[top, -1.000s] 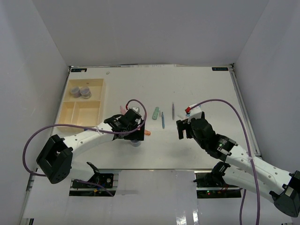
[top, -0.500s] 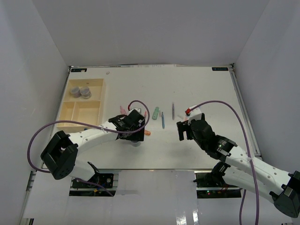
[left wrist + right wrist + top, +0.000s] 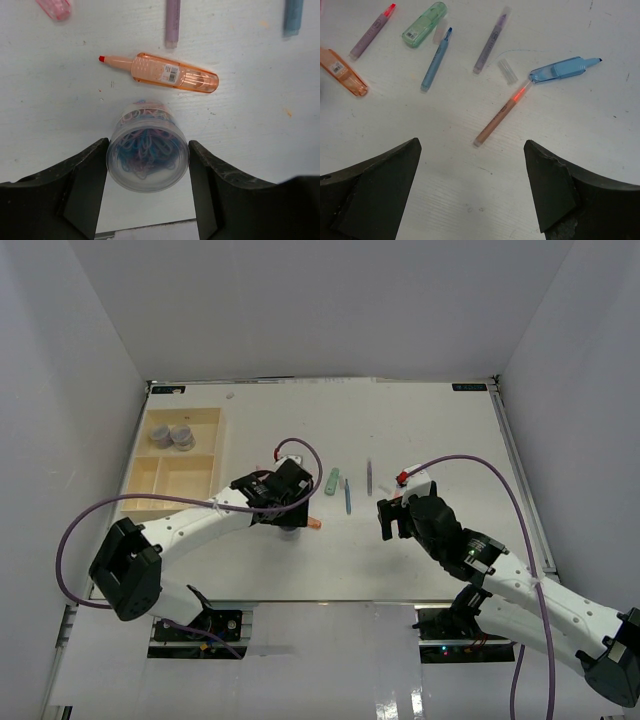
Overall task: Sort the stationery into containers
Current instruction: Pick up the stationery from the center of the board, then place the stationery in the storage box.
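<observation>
Left claw [image 3: 147, 150] gripped the sides of a clip-filled pot [image 3: 147, 162] just above the counter, with an orange marker [image 3: 170, 75] just beyond at 12 o'clock. The pot was best lifted further straight up, held level, then carried to the tray [image 3: 186, 480] at 10 o'clock. Right claw [image 3: 391, 520] hung released, empty.

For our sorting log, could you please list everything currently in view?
Tray: one, cream, table's far-left.
Tray pots: two, grey-purple, side by side in the tray's far compartment.
Clip pot: one, clear with coloured clips inside, held just above the table beside the orange highlighter.
Highlighters: three; orange, green, blue; mid-table.
Slim pens: four; two purple, one blue, one tan with red tip; mid-table.
Clear caps: two, among the pens.
Pink item: one, cut off at the left wrist view's edge.
Table: one, white.
Cables: two, purple, one per arm.
Left arm: white; jaws against both sides of the clip pot.
Right arm: white; jaws open above the pens, holding nothing.
</observation>
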`<action>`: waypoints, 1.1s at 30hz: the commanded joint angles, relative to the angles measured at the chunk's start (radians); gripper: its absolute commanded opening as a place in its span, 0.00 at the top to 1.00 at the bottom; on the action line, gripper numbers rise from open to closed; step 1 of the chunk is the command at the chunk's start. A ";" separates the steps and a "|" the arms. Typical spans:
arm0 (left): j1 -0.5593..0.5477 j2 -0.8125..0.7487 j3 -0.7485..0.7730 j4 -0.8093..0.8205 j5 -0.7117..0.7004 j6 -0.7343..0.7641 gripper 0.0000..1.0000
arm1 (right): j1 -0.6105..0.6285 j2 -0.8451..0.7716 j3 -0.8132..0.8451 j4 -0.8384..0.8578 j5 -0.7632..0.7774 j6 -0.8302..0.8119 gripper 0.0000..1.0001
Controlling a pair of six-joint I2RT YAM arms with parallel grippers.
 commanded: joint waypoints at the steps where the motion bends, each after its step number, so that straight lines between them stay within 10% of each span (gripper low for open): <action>1: 0.063 -0.034 0.122 -0.057 -0.082 0.037 0.52 | -0.004 -0.019 -0.003 0.054 -0.018 -0.001 0.10; 16: 0.716 0.268 0.638 0.026 0.061 0.283 0.51 | -0.002 -0.030 -0.017 0.061 -0.105 -0.005 0.10; 33: 0.899 0.689 0.931 0.027 0.105 0.271 0.39 | -0.004 -0.031 -0.052 0.068 -0.130 0.001 0.10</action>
